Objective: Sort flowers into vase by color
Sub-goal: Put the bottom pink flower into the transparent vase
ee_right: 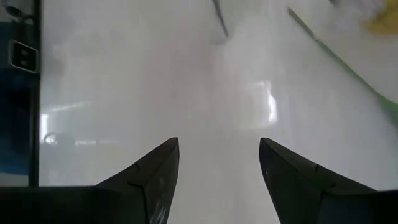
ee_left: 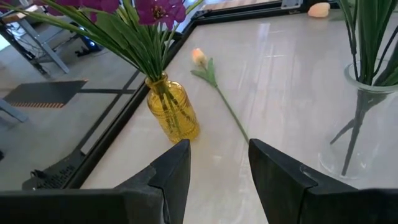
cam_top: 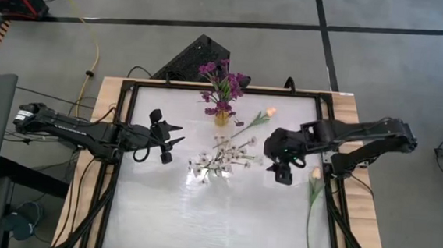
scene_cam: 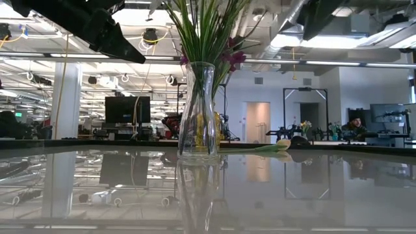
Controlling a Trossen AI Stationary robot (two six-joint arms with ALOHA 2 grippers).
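Two claws hung over the desk (cam_top: pixel 160 221), and neither held a flower. The left claw (cam_top: pixel 167 140) hovered at the left of the desk with its fingers apart and nothing between them, facing the yellow vase (cam_top: pixel 221 117) of purple sprays (cam_top: pixel 223 79) at the back edge. At mid-desk stood the clear vase (scene_cam: pixel 199 110), holding the white sprays (cam_top: pixel 221 157). One tulip (cam_top: pixel 257 120) lay flat just right of the yellow vase, bud toward the back. The right claw (cam_top: pixel 280 173) hovered right of the clear vase, fingers spread wide over bare desk. Another tulip (cam_top: pixel 313 194) lay near the right edge, bud just beside that claw and stem trailing toward the front.

Judging by this, the step in hand was fetching a tulip, and the right-edge one looked handiest. The right claw would do well to come down on the stem a little below the bud, fingers astride it and square across it, low enough to catch so thin a stem without scraping the desk. No third vase showed, so where the tulips belonged could not be told.
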